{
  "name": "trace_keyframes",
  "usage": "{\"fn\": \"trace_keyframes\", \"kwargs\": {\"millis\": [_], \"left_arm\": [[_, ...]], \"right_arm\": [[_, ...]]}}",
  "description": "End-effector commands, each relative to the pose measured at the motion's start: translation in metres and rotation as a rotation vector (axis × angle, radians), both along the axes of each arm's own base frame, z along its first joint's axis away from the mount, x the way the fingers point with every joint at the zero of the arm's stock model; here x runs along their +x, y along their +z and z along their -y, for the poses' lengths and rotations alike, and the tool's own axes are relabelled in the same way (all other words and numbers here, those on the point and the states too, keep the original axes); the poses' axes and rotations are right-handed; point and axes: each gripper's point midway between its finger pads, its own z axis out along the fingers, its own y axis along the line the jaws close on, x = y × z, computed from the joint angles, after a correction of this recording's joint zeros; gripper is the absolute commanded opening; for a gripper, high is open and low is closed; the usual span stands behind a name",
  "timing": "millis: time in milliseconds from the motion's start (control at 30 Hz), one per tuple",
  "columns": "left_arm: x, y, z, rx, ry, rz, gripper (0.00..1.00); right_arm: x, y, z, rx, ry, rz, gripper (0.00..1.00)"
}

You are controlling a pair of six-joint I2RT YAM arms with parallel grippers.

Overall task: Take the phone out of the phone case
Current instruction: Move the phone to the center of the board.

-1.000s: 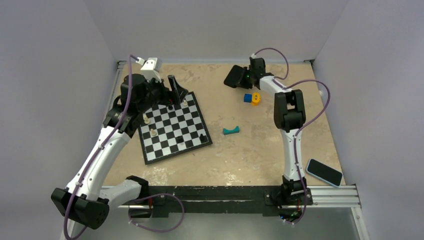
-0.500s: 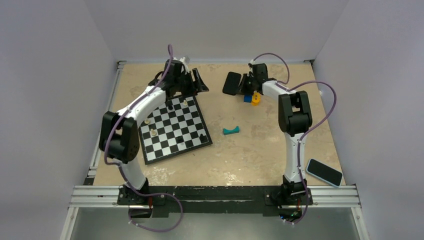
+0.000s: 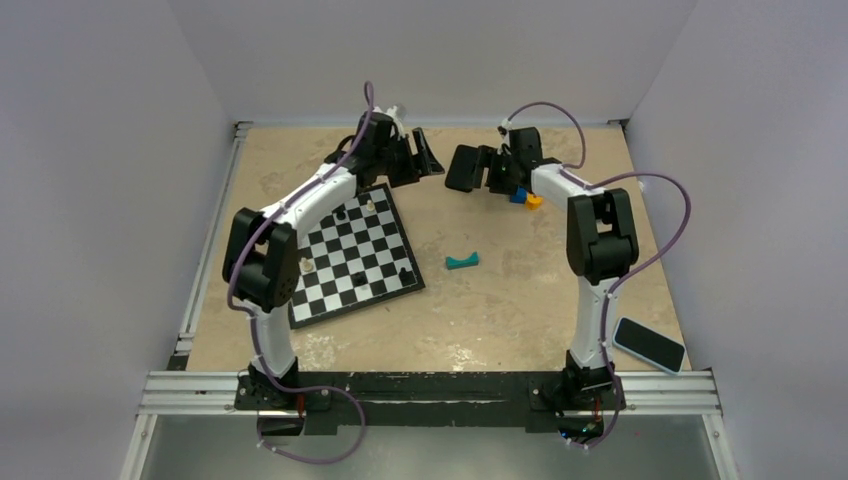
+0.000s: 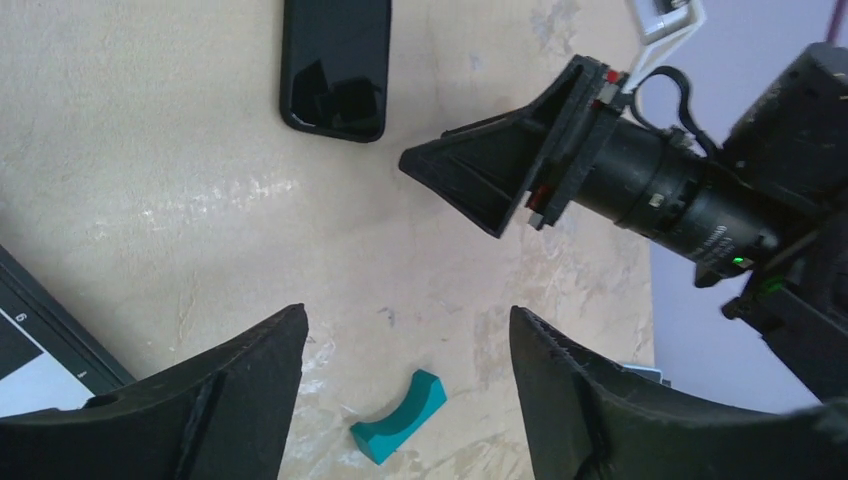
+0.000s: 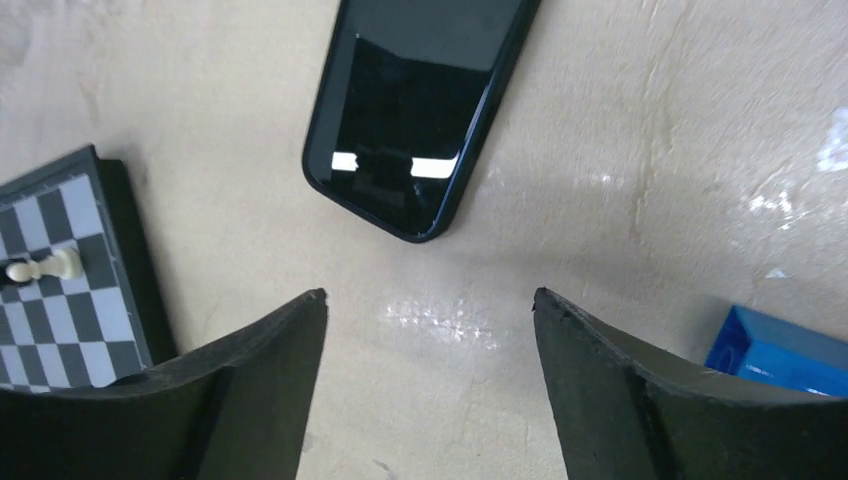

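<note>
The light-blue flat rounded-rectangle phone (image 3: 648, 345) lies back-up at the near right corner of the beige speckled worktop (image 3: 520, 300). It is just beside the right arm's base and close to the aluminium rail (image 3: 660, 385), well apart from both sets of fingers. No black shell with camera holes can be made out in any view.

Both arms reach to the far middle of the worktop. The left fingers (image 4: 250, 370) are spread wide with nothing between them. In the left wrist view a small teal curved block (image 4: 400, 415) shows in the gap, on the worktop well below the fingers, and a corner of the black-and-white chessboard (image 4: 40, 350) shows at the left.

The right fingers (image 5: 620, 380) are also spread wide and hold nothing.

A glossy black phone-shaped slab (image 5: 420, 110) lies flat on the worktop, and light glints on its face. In the overhead view it sits between the two arms' fingers, closer to the right ones. In the right wrist view its rounded end lies just beyond the right fingers' tips, not between them. No holes show on the part that is visible.

A blue block (image 5: 780, 350) sits just beside the right-hand finger in that view. At the left edge, a white pawn (image 5: 40, 267) stands on the chessboard.
</note>
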Motion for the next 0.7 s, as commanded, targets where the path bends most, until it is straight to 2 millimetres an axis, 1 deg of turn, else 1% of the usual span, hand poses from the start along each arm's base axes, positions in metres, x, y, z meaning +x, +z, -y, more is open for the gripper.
{"fn": "trace_keyframes", "kwargs": {"millis": [0,33,100,133,200,267,300,400,433,500,600,667], "left_arm": [[0.004,0.069,-0.011,-0.016,0.038,0.179,0.79],[0.008,0.063,-0.008,-0.018,0.036,0.158,0.78],[0.02,0.048,0.003,-0.038,0.03,0.113,0.71],[0.026,0.036,0.009,-0.049,0.028,0.088,0.68],[0.042,0.019,0.018,-0.076,0.044,0.062,0.6],[0.06,0.01,0.025,-0.108,0.074,0.069,0.51],[0.069,0.007,0.029,-0.127,0.091,0.081,0.48],[0.096,0.0,0.034,-0.2,0.16,0.101,0.42],[0.105,-0.011,0.034,-0.207,0.192,0.079,0.41],[0.118,-0.024,0.034,-0.226,0.242,0.057,0.38],[0.132,-0.039,0.039,-0.286,0.298,0.026,0.34],[0.137,-0.054,0.041,-0.308,0.329,-0.018,0.31]], "right_arm": [[0.024,0.038,-0.001,0.05,-0.094,0.091,0.8],[0.026,0.038,-0.001,0.062,-0.11,0.087,0.81],[0.032,0.042,-0.003,0.096,-0.133,0.093,0.81],[0.035,0.045,-0.005,0.118,-0.137,0.1,0.81],[0.041,0.047,-0.008,0.16,-0.145,0.097,0.79],[0.046,0.046,-0.007,0.191,-0.158,0.083,0.76],[0.047,0.046,-0.007,0.206,-0.162,0.076,0.74],[0.049,0.042,-0.005,0.246,-0.178,0.057,0.69],[0.049,0.041,-0.004,0.249,-0.182,0.057,0.68],[0.05,0.039,-0.004,0.255,-0.184,0.056,0.65],[0.05,0.038,-0.007,0.274,-0.176,0.053,0.62],[0.049,0.036,-0.012,0.302,-0.155,0.041,0.6]]}}
